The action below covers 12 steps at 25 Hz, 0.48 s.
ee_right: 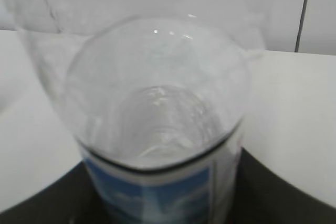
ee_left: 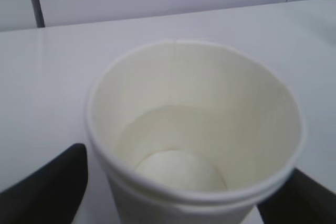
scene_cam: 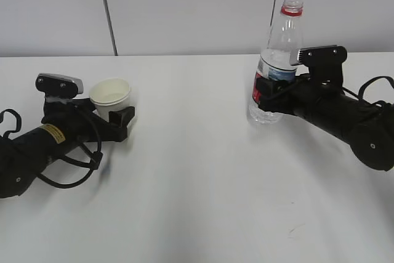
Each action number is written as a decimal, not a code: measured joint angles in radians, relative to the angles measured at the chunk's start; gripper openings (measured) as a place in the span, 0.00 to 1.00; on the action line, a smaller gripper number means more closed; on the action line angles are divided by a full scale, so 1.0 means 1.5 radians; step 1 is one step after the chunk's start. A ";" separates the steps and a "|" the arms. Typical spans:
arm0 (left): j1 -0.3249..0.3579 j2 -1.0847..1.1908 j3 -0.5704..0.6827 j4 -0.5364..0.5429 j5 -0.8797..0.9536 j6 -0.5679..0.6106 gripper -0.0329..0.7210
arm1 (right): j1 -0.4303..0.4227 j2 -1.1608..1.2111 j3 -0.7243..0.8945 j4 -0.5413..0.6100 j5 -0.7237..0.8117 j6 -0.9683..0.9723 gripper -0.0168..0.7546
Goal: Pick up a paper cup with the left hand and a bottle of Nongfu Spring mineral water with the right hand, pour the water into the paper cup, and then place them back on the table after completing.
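A white paper cup stands on the table between the fingers of my left gripper, the arm with the yellow sticker. In the left wrist view the cup fills the frame with a pale liquid level inside. A gap shows beside the left finger, so the jaws are open around it. My right gripper is shut on the label of the uncapped, clear bottle, which stands upright. The right wrist view looks down on the bottle, with water up to about the top of the label.
A grey wall with vertical panel seams runs behind the table. A small scuff mark lies on the tabletop at the front right. Black cables loop from both arms onto the table.
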 joint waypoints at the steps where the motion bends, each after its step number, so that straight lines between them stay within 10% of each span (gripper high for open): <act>1: 0.000 -0.005 0.005 0.000 -0.005 0.000 0.82 | 0.000 0.000 0.000 0.000 0.000 0.000 0.50; 12: 0.000 -0.068 0.106 0.000 -0.023 -0.001 0.82 | 0.000 0.000 0.000 0.000 0.005 0.000 0.50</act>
